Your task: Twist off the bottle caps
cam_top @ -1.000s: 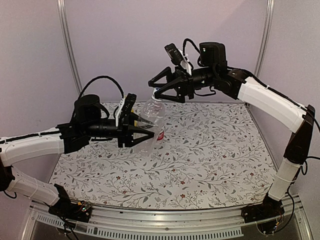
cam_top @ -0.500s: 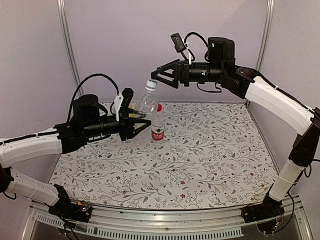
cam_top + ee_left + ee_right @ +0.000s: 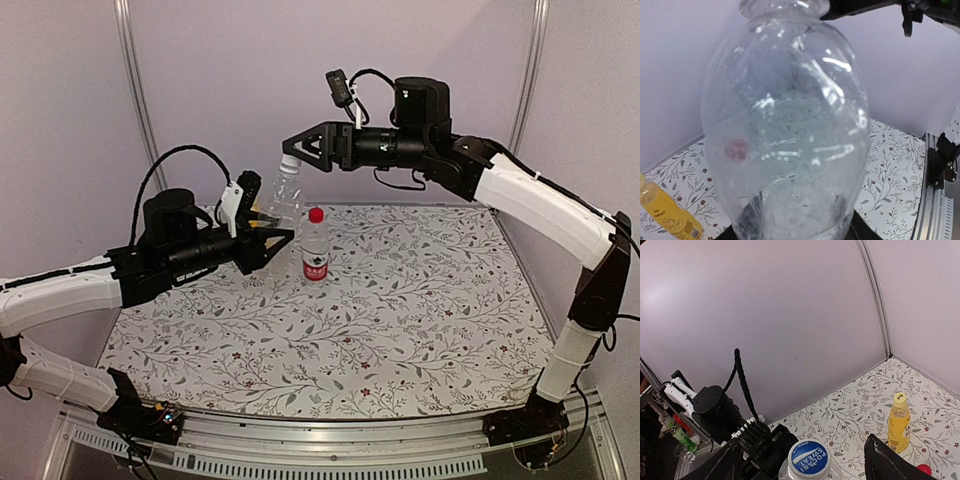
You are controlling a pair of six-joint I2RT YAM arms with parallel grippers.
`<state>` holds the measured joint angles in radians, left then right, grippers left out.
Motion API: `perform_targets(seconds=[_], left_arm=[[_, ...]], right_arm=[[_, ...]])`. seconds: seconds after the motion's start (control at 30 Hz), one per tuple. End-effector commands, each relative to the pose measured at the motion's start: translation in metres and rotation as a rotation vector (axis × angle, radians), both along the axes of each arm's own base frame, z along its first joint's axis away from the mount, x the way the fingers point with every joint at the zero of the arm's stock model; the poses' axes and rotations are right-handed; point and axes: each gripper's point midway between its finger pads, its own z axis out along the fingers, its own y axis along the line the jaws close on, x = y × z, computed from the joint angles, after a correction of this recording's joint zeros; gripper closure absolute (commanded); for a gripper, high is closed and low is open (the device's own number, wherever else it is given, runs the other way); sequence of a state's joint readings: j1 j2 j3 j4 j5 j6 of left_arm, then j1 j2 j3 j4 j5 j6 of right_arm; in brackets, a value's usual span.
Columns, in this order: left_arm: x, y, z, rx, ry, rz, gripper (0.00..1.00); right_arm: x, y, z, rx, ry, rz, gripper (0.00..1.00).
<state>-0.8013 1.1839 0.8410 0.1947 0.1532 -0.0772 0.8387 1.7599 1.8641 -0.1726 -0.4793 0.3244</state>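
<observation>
My left gripper (image 3: 275,245) is shut on the clear unlabelled bottle (image 3: 283,200) and holds it above the table, leaning slightly. The bottle fills the left wrist view (image 3: 785,125), with my fingers (image 3: 745,225) dark behind its base. Its blue-white cap (image 3: 290,160) is on. My right gripper (image 3: 293,153) is open, with a finger on either side of this cap (image 3: 809,458), not touching it. The red-label bottle (image 3: 316,250) stands on the table with its red cap (image 3: 317,214) on. The yellow bottle (image 3: 899,425) stands with its yellow cap (image 3: 899,399) on.
The flowered table mat (image 3: 420,300) is walled by pale panels at the back and sides. The yellow bottle also shows low left in the left wrist view (image 3: 667,212). The left arm's cable and wrist (image 3: 715,410) lie just behind the held bottle.
My right gripper moved left, so its open fingers now flank the blue-white cap. My left gripper shifted the clear bottle a little to the left.
</observation>
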Motion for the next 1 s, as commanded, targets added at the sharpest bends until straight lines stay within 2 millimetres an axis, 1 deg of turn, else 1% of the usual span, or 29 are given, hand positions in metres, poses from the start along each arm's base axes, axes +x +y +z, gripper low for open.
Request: perform_targets(seconds=[0.0,0.2,0.4,0.53,0.8,0.9,0.97], left_arm=[[0.001,0.005,0.017,-0.011,-0.042,0.036,0.54],[0.001,0.005,0.018,-0.009,-0.047,0.04,0.54],[0.001,0.006,0.017,-0.003,-0.049,0.044,0.54],[0.001,0.005,0.017,-0.001,-0.052,0.046,0.55],[0.002,0.006,0.016,0.003,-0.052,0.052,0.55],[0.002,0.006,0.016,0.005,-0.052,0.052,0.55],[0.002,0.006,0.016,0.006,-0.051,0.052,0.55]], right_arm=[[0.006,0.01,-0.006,-0.009,0.022,-0.02,0.2],[0.006,0.018,-0.015,-0.022,0.032,-0.002,0.34],[0.004,0.022,-0.016,-0.019,0.034,0.018,0.5],[0.002,0.023,-0.017,-0.02,0.036,0.032,0.53],[-0.003,0.025,-0.02,-0.027,0.038,0.057,0.65],[-0.004,0.024,-0.019,-0.027,0.029,0.056,0.71],[-0.004,0.023,-0.017,-0.025,0.017,0.054,0.77]])
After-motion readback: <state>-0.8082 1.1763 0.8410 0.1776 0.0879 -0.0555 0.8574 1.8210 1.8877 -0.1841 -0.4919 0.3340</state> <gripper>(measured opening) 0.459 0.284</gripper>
